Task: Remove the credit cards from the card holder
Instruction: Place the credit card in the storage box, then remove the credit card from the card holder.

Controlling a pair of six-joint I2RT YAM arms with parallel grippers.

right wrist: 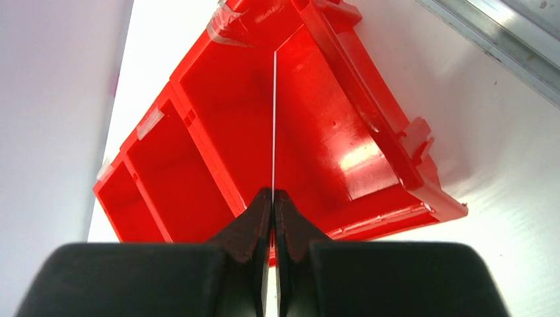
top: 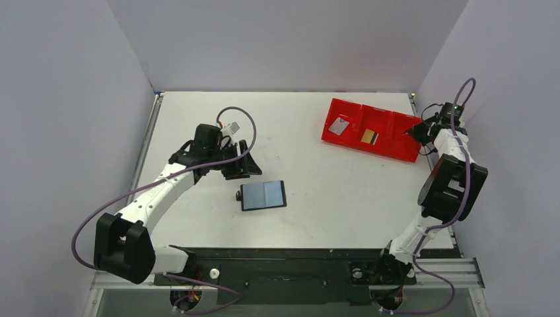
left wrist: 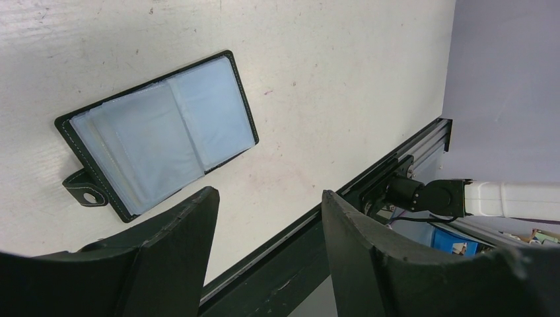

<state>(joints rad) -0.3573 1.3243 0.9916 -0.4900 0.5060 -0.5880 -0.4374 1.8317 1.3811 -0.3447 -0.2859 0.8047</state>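
The desk point(top: 198, 119) carries the red tray point(top: 343, 142) at far right and the card holder point(top: 263, 195) near centre. The holder lies opened flat, long axis left to right, just on the near side of the left hand point(top: 243, 165), the nearer arm by far. A silver card point(top: 339, 126) and a gold card point(top: 369, 137) lie in the tray. Left hand: half open, touching nothing. Right hand point(right wrist: 273, 195): clenched on a third card point(right wrist: 273, 119), edge-on over the tray's end compartment.
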